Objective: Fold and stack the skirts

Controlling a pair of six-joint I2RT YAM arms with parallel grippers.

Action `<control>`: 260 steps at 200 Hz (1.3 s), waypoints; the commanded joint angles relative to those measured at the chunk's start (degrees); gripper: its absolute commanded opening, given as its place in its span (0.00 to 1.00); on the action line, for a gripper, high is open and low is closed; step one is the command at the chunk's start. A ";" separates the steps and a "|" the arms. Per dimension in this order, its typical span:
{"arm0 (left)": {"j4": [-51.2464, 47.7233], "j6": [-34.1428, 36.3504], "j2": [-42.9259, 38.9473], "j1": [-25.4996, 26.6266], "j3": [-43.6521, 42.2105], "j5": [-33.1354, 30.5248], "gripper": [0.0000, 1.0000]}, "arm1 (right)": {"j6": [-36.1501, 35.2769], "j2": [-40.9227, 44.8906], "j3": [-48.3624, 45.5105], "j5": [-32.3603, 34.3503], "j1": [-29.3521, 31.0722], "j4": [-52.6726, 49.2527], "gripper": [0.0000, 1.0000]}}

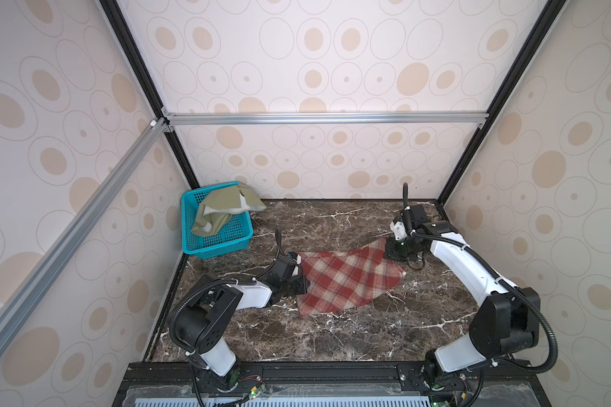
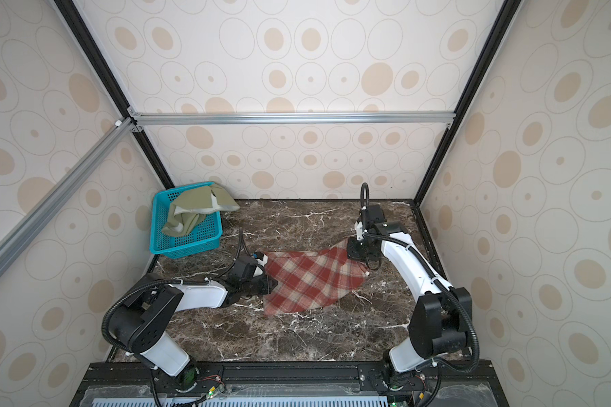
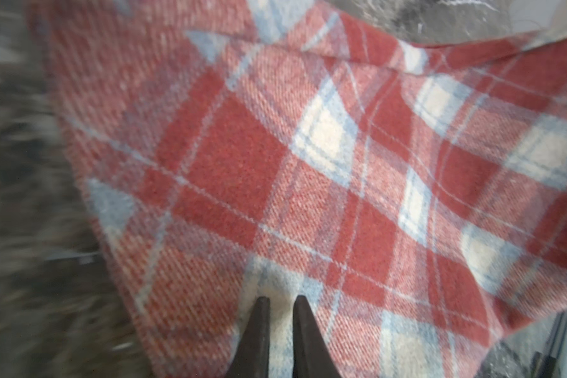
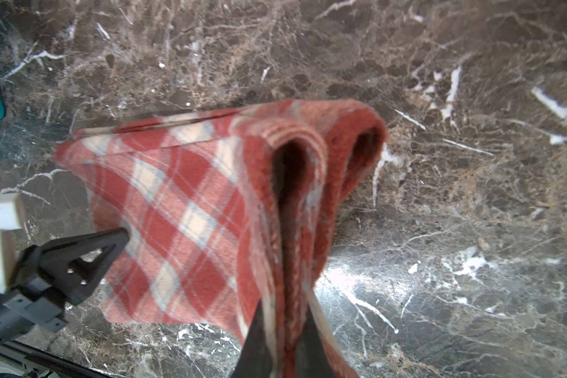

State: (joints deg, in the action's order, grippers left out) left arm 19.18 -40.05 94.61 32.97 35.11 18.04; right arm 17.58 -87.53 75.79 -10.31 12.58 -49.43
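Plaid skirt (image 1: pixel 346 282), long axis near-left to far-right

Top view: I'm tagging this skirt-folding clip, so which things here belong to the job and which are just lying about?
Job in hand:
- plaid skirt, pinched at one end by the right claw
- olive skirt, draped in and over the basket

Lying about:
- basket, apart from holding the olive skirt
- table
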 commanded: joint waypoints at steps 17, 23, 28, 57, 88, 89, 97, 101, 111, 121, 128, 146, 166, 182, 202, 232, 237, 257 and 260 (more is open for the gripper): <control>8.40 -6.69 3.61 2.93 -2.75 3.26 0.15 | 0.99 -0.18 4.40 3.01 4.64 -3.39 0.00; 9.60 -7.34 4.09 3.49 -2.86 3.47 0.15 | 1.13 -0.24 4.61 3.08 5.43 -3.32 0.00; 10.36 -7.78 4.61 4.03 -2.86 3.48 0.15 | 1.26 -0.35 4.71 3.26 5.97 -3.32 0.00; 14.70 -10.45 7.40 6.47 -2.65 3.74 0.14 | 2.47 -1.29 5.41 3.91 9.23 -3.22 0.00; 18.49 -13.12 9.83 8.32 -1.18 4.19 0.14 | 3.22 -3.02 6.30 5.35 12.69 -3.62 0.00; 18.55 -13.16 9.86 8.37 -1.14 4.19 0.14 | 3.24 -3.10 6.39 5.41 12.71 -3.64 0.00; 18.95 -13.21 10.24 8.76 -0.80 4.15 0.13 | 3.42 -3.71 6.48 5.66 13.37 -3.83 0.00; 19.09 -13.31 10.44 8.96 -0.60 4.17 0.13 | 3.50 -4.05 6.50 5.65 13.70 -3.77 0.00; 19.30 -13.43 10.83 9.33 -0.25 4.19 0.13 | 3.70 -4.67 6.30 5.71 14.39 -3.27 0.00; 19.86 -13.86 11.19 9.61 -0.13 4.18 0.13 | 3.99 -5.43 6.13 5.87 15.02 -3.05 0.00; 20.35 -14.15 11.38 9.82 -0.23 4.20 0.13 | 4.12 -6.00 5.99 6.44 15.57 -2.84 0.00; 21.06 -14.81 11.66 10.25 -0.22 4.25 0.13 | 4.52 -7.24 5.60 7.67 17.12 -2.57 0.00; 21.96 -15.45 12.31 11.01 -0.07 4.47 0.13 | 5.48 -8.50 4.51 7.37 18.25 -1.06 0.00; 22.22 -15.84 13.32 11.58 0.60 4.74 0.14 | 6.37 -9.60 3.72 6.94 19.12 0.11 0.00; 22.63 -16.33 14.48 12.44 1.30 5.05 0.13 | 7.16 -10.80 3.31 6.39 20.16 1.26 0.00; 23.51 -17.17 15.43 13.30 1.53 5.17 0.13 | 7.81 -12.46 2.98 5.32 20.81 2.27 0.00; 23.68 -17.25 15.48 13.35 1.54 5.18 0.13 | 7.84 -12.63 2.96 5.23 20.87 2.40 0.00; 23.80 -17.39 15.68 13.40 1.44 5.15 0.13 | 8.24 -13.38 2.71 4.65 21.31 3.14 0.00; 23.80 -17.47 15.72 13.42 1.40 5.16 0.13 | 8.33 -13.37 2.66 4.60 21.36 3.31 0.00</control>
State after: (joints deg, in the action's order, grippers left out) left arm 45.54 -56.14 108.33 45.19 36.29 22.24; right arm 24.51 -99.94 78.98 -4.16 33.01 -47.62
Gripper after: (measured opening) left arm 0.131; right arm 0.100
